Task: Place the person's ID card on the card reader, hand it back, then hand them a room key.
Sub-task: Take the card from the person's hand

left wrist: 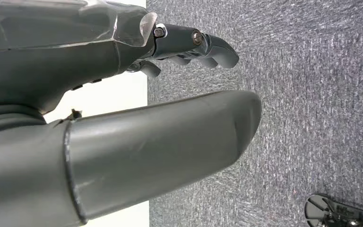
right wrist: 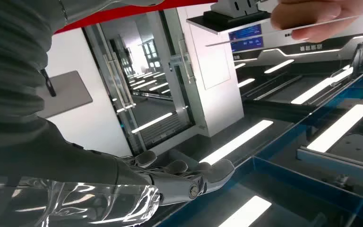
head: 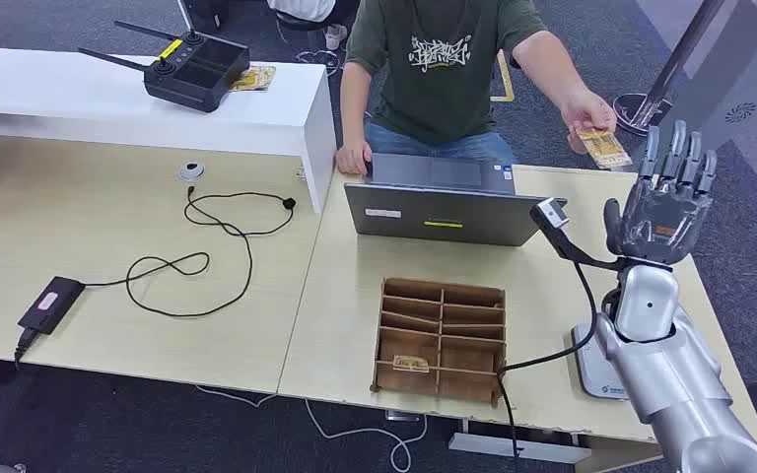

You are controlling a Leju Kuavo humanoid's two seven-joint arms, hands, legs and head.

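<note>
Desk [head: 138, 296]: pale wood-grain laminate, flat, two rectangular tops butted side by side.

Shelf [head: 108, 94]: white, smooth, boxy, at 10 o'clock on the desk.

Person [head: 444, 69]: seated at 12 o'clock behind the desk, dark green printed T-shirt, one hand resting beside the laptop, the other arm stretched toward 2 o'clock.

Laptop [head: 444, 212]: grey metal, lid raised, back of the lid facing the robot, just past the desk's centre.

Organizer [head: 441, 340]: brown fibreboard tray, rectangular, split into compartments, at 6 o'clock. A small tan card [head: 411, 363] lies flat in its near-left compartment.

Right hand [head: 665, 202]: dark grey, glossy, on a silver arm, raised at 3 o'clock, fingers upright and spread apart, palm empty.

Left hand [left wrist: 123, 94]: dark grey, thick smooth thumb, seen in the left wrist view over grey carpet; fingers extended, holding nothing.

Remote controller [head: 197, 69]: black, matte, two antennas, on the shelf.

Card reader [head: 599, 379]: white, flat, rounded corners, at 4 o'clock, partly hidden behind the right arm.

Power brick [head: 49, 304]: black, oblong, at 8 o'clock, black cable looping away toward the middle of the desk.

ID card [head: 603, 148]: thin, rectangular, yellowish print, pinched in the person's outstretched hand just beside the right hand's fingertips, apart from them. Long axis runs from 10 to 4 o'clock, free end toward the robot hand.
</note>
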